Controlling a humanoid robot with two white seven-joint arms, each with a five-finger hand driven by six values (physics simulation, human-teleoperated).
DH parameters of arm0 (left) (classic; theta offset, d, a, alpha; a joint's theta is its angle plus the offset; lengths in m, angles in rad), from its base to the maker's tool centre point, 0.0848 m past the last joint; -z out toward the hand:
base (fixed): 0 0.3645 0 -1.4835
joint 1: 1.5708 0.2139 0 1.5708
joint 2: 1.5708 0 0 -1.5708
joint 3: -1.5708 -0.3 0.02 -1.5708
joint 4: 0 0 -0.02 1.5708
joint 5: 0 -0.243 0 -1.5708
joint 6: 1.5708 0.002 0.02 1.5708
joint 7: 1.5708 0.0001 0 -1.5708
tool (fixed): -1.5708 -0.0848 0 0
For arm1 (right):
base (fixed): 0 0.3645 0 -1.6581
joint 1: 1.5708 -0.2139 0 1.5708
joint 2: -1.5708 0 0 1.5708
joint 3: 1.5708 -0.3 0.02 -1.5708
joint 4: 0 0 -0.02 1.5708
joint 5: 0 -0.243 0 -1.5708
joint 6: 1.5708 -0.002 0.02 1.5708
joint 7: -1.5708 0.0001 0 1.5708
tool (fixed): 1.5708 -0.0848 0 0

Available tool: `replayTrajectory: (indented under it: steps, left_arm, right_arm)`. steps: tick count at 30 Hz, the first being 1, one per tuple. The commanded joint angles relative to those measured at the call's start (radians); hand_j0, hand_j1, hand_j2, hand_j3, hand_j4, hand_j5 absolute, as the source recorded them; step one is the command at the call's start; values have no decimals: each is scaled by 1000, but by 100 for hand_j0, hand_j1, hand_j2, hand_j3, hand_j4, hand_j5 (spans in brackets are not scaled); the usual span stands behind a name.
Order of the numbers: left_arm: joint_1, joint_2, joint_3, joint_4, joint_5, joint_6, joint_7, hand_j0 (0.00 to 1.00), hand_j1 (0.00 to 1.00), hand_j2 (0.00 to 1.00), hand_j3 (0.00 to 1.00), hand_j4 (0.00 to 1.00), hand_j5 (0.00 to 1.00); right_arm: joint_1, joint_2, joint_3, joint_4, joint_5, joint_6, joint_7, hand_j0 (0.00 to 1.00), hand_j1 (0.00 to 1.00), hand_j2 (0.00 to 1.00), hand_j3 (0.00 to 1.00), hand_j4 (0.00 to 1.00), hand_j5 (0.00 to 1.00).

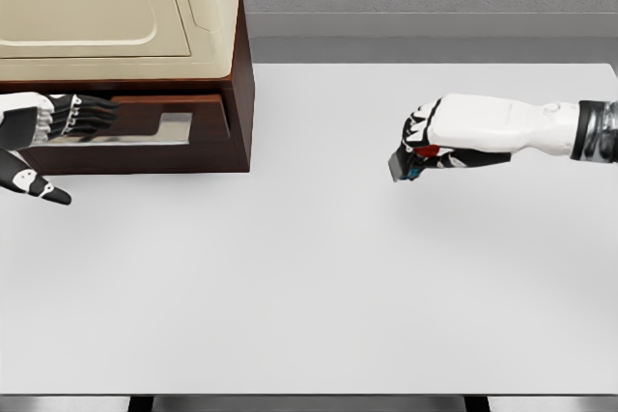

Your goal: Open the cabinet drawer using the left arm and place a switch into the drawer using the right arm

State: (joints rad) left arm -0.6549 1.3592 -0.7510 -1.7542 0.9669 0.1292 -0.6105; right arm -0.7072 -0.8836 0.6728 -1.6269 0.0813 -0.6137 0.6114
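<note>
Head view: right hand [454,137], fingers wrapped round the switch [406,163], is well right of the drawer [145,127], seemingly ajar; left hand's [58,123] fingers curl at its front.

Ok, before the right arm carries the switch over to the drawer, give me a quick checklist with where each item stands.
1. Switch held by right hand: ok, fingers are curled around it above the table.
2. Drawer open: ok in part, it shows an open front gap; whether that is wide enough, cannot tell.
3. Left hand at the drawer: ok, its fingers are at the handle on its front; firm grip, cannot tell.
4. Path from switch to drawer: ok, nothing lies on the table between them.
5. Room inside the drawer: cannot tell, the left hand covers part of the opening.
6. Cabinet top overhang above the drawer: not ok for a straight drop, so approach from the front.
</note>
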Motion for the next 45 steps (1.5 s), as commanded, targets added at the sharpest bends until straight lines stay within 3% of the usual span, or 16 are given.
replayTrajectory:
  steps: [1,28,45]
  left_arm:
    - [0,11,-5,-1,-13,1,0,100,100,100,100,100,100]
    - [21,72,-5,-10,187,7,0,100,100,100,100,100,100]
    - [83,86,-7,-10,200,7,0,100,100,100,100,100,100]
  right_arm:
    - [-2,8,19,-1,-6,3,-1,45,45,45,45,45,45]
    - [-170,103,165,36,-1,3,-1,45,45,45,45,45,45]
    - [-265,158,228,36,0,3,-1,45,45,45,45,45,45]
